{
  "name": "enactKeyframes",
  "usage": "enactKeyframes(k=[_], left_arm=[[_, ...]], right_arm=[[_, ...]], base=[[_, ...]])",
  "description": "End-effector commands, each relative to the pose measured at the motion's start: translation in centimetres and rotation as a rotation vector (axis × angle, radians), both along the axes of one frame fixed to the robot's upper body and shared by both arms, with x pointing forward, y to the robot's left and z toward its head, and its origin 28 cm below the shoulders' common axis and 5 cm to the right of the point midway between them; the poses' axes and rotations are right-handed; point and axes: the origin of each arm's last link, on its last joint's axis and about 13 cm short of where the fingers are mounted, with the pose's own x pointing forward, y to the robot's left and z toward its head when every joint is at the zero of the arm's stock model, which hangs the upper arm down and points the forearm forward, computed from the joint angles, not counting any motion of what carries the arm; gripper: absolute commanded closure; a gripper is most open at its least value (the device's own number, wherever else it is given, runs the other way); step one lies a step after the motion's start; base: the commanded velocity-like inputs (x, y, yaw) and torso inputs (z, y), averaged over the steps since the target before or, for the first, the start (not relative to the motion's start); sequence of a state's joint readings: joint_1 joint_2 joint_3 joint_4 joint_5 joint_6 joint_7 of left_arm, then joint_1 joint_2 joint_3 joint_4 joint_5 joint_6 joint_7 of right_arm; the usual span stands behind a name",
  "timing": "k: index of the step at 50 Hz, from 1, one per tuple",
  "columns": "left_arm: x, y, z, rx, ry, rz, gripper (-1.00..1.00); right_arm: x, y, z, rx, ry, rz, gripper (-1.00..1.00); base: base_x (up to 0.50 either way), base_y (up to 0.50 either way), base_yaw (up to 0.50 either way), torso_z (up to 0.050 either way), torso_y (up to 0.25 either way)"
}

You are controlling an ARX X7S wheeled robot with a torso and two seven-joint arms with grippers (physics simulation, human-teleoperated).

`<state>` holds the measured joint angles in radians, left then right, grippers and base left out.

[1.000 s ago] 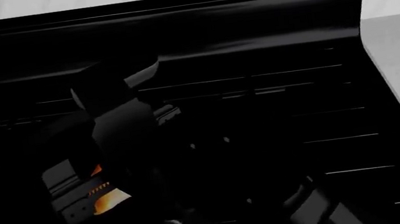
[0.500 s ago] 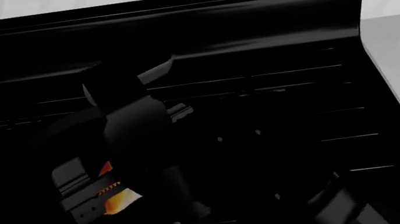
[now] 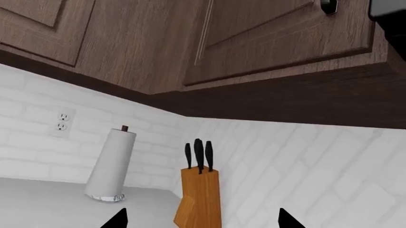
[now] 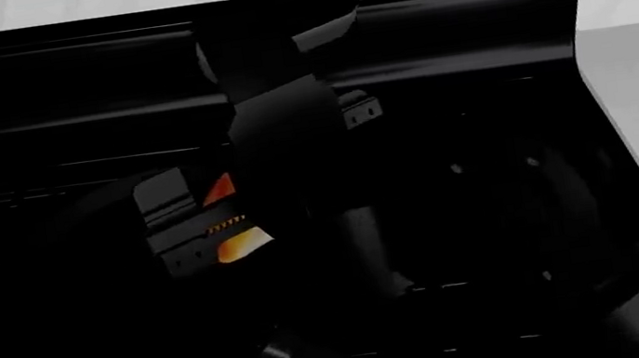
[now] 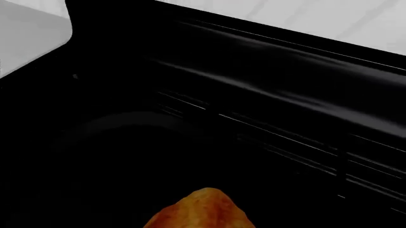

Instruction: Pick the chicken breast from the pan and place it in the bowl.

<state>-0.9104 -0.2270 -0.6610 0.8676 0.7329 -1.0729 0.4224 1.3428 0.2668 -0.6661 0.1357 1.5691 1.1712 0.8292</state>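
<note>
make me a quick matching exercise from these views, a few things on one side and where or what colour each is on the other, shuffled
Things:
1. chicken breast
2. knife block
3. paper towel roll
4. wall outlet

Descriptions:
a. white, standing on the counter
b. golden-orange, between the right gripper's fingers
c. on the white tile wall
d. wooden, holding black-handled knives

Pairs: 1-b, 2-d, 3-a, 4-c

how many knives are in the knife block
3 black knife handles stick up from the wooden knife block, clustered at its top, beside the paper towel roll. More may be hidden.
</note>
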Motion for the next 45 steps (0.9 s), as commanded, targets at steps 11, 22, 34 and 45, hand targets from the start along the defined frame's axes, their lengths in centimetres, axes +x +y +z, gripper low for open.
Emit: enactKeyframes(k=[11, 22, 34, 45], left_arm=[[1.4, -1.3, -5.2, -0.109, 0.242, -0.089, -1.00], [2.1, -1.4, -5.4, -0.111, 0.245, -0.103, -1.00], [2.9, -1.3, -5.9, -0.117, 0.252, -0.115, -1.00], [3.1, -1.3, -6.0, -0.119, 0.254, -0.118, -1.00]], right_arm=[[-0.6, -7.2, 1.1, 0.038, -0.114, -0.287, 1.00], [-2.0, -11.1, 0.4, -0.003, -0.136, -0.484, 1.00], [-2.8, -14.0, -0.5, -0.035, -0.123, -0.655, 1.00], [-4.1, -16.4, -0.6, -0.050, -0.136, -0.795, 1.00]], base=[[0.01, -0.01, -0.01, -0.026, 0.000], [0.01, -0.01, -0.02, -0.026, 0.000], [0.01, -0.02, -0.02, -0.027, 0.000], [0.01, -0.02, -0.02, -0.027, 0.000]])
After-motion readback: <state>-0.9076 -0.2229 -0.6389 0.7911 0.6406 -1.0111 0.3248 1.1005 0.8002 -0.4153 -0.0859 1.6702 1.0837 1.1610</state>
